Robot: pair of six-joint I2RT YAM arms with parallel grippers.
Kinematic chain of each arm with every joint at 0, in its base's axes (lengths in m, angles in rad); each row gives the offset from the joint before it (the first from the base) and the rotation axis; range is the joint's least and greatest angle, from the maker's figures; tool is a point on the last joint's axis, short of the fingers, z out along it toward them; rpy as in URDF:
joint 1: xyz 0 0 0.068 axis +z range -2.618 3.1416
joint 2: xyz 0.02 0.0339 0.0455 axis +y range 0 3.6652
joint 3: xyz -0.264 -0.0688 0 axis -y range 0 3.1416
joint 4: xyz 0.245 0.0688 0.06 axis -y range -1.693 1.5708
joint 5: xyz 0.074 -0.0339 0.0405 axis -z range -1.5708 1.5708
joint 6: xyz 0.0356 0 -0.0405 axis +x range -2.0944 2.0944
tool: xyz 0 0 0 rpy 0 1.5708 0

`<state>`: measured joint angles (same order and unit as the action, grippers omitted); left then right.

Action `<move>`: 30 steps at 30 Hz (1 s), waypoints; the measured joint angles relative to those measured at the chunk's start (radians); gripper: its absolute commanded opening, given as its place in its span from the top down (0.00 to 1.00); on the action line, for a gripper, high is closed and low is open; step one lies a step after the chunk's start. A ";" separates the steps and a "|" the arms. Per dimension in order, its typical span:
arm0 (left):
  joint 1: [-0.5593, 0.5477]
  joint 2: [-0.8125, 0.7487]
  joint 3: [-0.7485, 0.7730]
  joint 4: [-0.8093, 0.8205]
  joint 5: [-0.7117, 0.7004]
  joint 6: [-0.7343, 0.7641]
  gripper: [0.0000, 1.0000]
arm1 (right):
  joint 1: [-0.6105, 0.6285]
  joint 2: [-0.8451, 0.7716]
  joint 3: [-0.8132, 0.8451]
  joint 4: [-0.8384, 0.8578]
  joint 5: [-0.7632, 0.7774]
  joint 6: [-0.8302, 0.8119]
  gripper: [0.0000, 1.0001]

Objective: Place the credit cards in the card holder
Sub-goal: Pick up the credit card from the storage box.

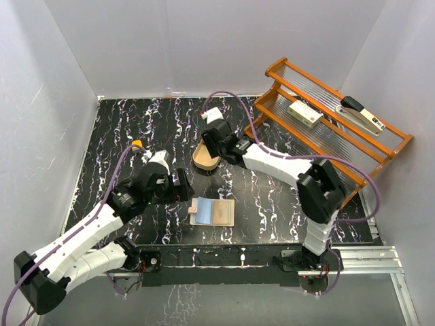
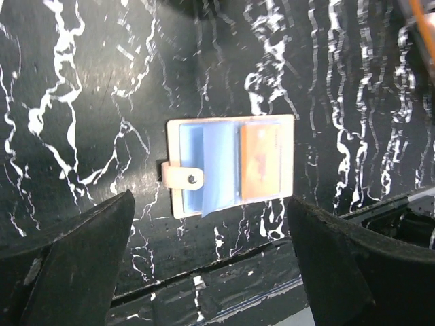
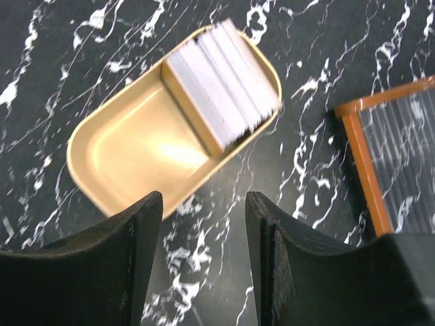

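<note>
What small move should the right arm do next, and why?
Probably lower the right fingers onto the credit cards and pinch one. The fingers stand apart and empty above the gold tray where the cards are stacked, and the card holder lies open on the table.

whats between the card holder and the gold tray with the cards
Only bare black marbled tabletop lies between the card holder and the gold tray; the top view shows that stretch.

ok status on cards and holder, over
Both open: left gripper above the card holder, right gripper above the gold tray. Holder open, one of the credit cards inside, rest stacked in tray. Nothing in the way.
</note>
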<state>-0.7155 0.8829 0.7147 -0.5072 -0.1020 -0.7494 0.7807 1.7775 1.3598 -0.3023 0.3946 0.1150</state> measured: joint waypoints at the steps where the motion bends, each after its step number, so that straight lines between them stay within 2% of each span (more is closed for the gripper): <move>1: 0.000 -0.010 0.015 -0.004 0.000 0.019 0.03 | -0.008 0.037 0.041 -0.009 -0.002 -0.016 0.49; 13: 0.000 -0.134 0.083 -0.067 0.035 0.218 0.01 | -0.032 0.303 0.296 -0.085 0.003 -0.144 0.46; 19: 0.000 -0.171 0.083 -0.070 0.040 0.249 0.01 | -0.030 0.386 0.372 -0.105 0.029 -0.174 0.46; 30: 0.000 -0.233 0.083 -0.071 0.034 0.259 0.01 | -0.030 0.451 0.418 -0.125 0.125 -0.235 0.51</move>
<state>-0.7155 0.6498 0.7975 -0.5777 -0.0681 -0.4908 0.7506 2.2284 1.7775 -0.4274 0.5194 -0.1196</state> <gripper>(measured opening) 0.984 0.521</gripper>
